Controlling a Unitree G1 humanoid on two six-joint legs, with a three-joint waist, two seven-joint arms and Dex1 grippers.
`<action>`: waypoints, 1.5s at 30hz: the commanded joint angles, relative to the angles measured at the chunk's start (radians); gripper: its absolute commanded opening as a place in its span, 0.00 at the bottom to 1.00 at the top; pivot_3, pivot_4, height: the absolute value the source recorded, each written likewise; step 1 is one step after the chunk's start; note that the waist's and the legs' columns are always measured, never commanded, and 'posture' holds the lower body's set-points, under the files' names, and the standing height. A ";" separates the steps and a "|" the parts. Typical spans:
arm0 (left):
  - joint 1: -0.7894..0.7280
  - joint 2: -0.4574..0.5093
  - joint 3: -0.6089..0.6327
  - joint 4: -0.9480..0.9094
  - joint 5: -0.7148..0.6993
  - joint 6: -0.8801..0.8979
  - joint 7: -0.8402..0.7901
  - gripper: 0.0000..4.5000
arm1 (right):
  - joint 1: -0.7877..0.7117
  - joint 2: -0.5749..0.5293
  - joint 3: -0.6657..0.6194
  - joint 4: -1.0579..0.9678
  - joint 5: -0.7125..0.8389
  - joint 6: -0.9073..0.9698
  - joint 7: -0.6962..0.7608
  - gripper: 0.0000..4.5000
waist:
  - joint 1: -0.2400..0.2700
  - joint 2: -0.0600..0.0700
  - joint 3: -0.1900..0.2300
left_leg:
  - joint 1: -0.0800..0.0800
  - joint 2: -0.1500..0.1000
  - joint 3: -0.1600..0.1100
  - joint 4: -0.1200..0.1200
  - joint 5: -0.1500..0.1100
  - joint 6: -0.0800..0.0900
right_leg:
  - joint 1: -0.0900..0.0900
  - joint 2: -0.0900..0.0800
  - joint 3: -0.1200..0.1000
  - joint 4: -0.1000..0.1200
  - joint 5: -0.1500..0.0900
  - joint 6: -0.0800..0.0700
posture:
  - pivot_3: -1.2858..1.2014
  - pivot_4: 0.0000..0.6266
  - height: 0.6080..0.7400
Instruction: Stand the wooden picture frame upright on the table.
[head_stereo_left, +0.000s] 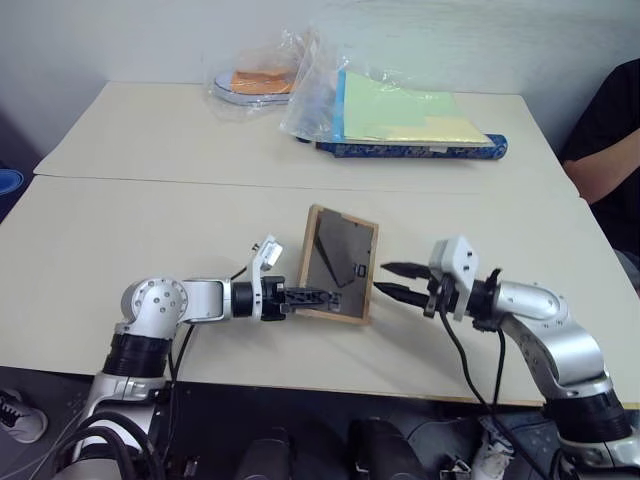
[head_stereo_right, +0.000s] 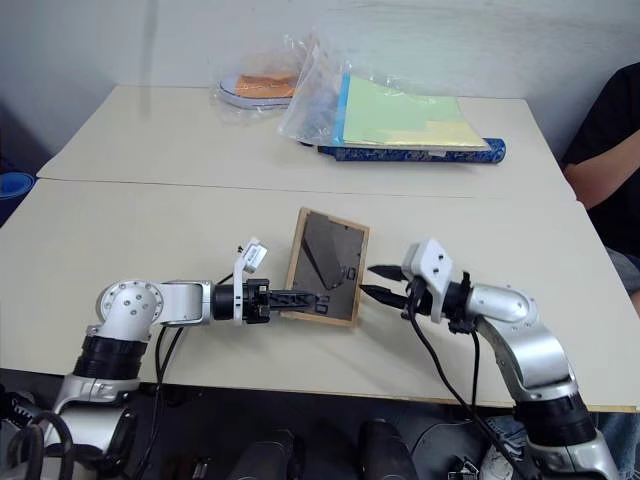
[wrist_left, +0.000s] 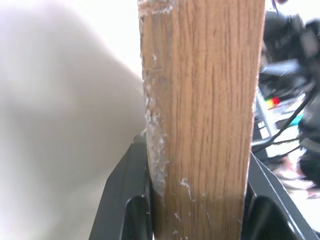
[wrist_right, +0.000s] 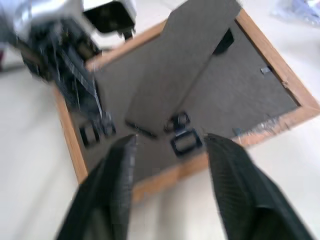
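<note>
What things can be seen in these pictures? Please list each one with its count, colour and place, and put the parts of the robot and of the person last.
wooden picture frame: one, light wood with dark grey back toward the camera, tilted on the near slab between the two grippers.
table: one, pale beige, two slabs with a seam across.
green-yellow folders in plastic: one stack, far slab, right of middle.
blue patterned flat item: one, under the folders.
orange item in a clear bag: one, far edge of the table.
left gripper: one, black fingers closed on the frame's left edge.
right gripper: one, black fingers open, just right of the frame.
person's arm: one, dark sleeve, right edge.
</note>
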 joint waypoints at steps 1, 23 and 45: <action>0.017 0.023 -0.044 -0.023 0.130 -0.090 -0.073 0.29 | -0.089 0.045 0.013 0.020 0.036 0.078 -0.038 0.78 | 0.001 0.000 0.000 | 0.000 0.000 0.000 0.000 0.000 0.000 | 0.000 0.000 0.000 0.000 0.000 0.000 | 0.52 0.24 1.00; -0.046 -0.076 0.191 0.032 -0.009 0.186 -0.098 0.29 | -0.040 0.011 0.042 -0.006 0.002 -0.188 0.178 0.85 | 0.001 0.000 0.001 | -0.005 0.000 -0.002 0.000 -0.002 0.004 | -0.003 -0.002 -0.002 -0.002 0.000 0.000 | 0.52 0.24 1.00; -0.321 0.156 -0.069 0.510 -0.690 0.507 0.141 0.29 | -0.144 0.022 0.018 0.535 -0.718 -1.409 -0.127 0.85 | -0.005 -0.003 0.003 | -0.005 -0.002 -0.001 0.000 -0.001 0.002 | -0.007 -0.001 0.001 0.001 0.000 0.001 | 0.52 0.24 1.00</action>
